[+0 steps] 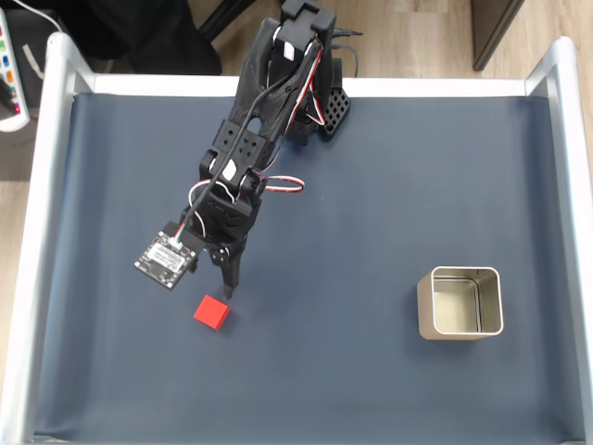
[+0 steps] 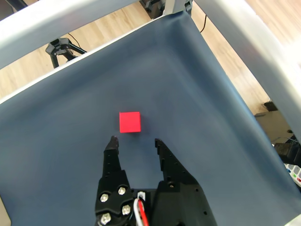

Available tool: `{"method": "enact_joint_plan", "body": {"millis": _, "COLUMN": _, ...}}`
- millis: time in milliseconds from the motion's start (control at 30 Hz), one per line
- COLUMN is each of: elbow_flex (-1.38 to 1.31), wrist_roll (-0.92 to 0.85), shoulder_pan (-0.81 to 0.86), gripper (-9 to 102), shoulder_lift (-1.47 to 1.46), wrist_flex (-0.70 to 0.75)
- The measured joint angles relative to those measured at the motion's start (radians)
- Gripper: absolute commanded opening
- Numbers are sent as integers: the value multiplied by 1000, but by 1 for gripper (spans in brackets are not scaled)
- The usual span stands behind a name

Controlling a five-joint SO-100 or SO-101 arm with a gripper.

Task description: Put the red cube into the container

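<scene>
A dark blue worktop [image 1: 371, 185] carries the red cube [image 1: 212, 312] and, well apart, the container [image 1: 460, 303]. The hand [image 2: 135, 140] hovers open just short of the cube.

— Surface? 
— Dark blue mat [image 1: 371, 185] within a white raised frame [image 1: 42, 232], evenly lit. 
— Surroundings? 
— Light wood-plank floor [image 1: 408, 37]; dark furniture leg [image 1: 496, 32] at the fixed view's top right.

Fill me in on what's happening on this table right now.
A small robot arm is reaching for the red cube on the dark mat. Its gripper is open, fingers just short of the cube, not touching it in the wrist view. The container sits empty off to the right in the fixed view.
</scene>
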Motion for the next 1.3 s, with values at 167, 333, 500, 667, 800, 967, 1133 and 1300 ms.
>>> {"method": "enact_joint_plan", "body": {"millis": 167, "elbow_flex": 8, "wrist_roll": -43, "shoulder_pan": -2, "gripper": 29, "shoulder_lift": -52, "wrist_flex": -100}}
{"method": "enact_joint_plan", "body": {"millis": 333, "elbow_flex": 12, "wrist_roll": -71, "shoulder_pan": -8, "gripper": 29, "shoulder_lift": -103, "wrist_flex": -161}}
{"method": "enact_joint_plan", "body": {"millis": 500, "elbow_flex": 12, "wrist_roll": -81, "shoulder_pan": -20, "gripper": 29, "shoulder_lift": -144, "wrist_flex": -218}}
{"method": "enact_joint_plan", "body": {"millis": 667, "elbow_flex": 12, "wrist_roll": -81, "shoulder_pan": -40, "gripper": 29, "shoulder_lift": -175, "wrist_flex": -252}}
{"method": "enact_joint_plan", "body": {"millis": 800, "elbow_flex": 28, "wrist_roll": -81, "shoulder_pan": -49, "gripper": 29, "shoulder_lift": -196, "wrist_flex": -275}}
{"method": "enact_joint_plan", "body": {"millis": 967, "elbow_flex": 28, "wrist_roll": -84, "shoulder_pan": -49, "gripper": 29, "shoulder_lift": -227, "wrist_flex": -307}}
{"method": "enact_joint_plan", "body": {"millis": 1133, "elbow_flex": 28, "wrist_roll": -100, "shoulder_pan": -43, "gripper": 29, "shoulder_lift": -261, "wrist_flex": -350}}
{"method": "enact_joint_plan", "body": {"millis": 1300, "elbow_flex": 28, "wrist_roll": -100, "shoulder_pan": -41, "gripper": 29, "shoulder_lift": -285, "wrist_flex": -373}}
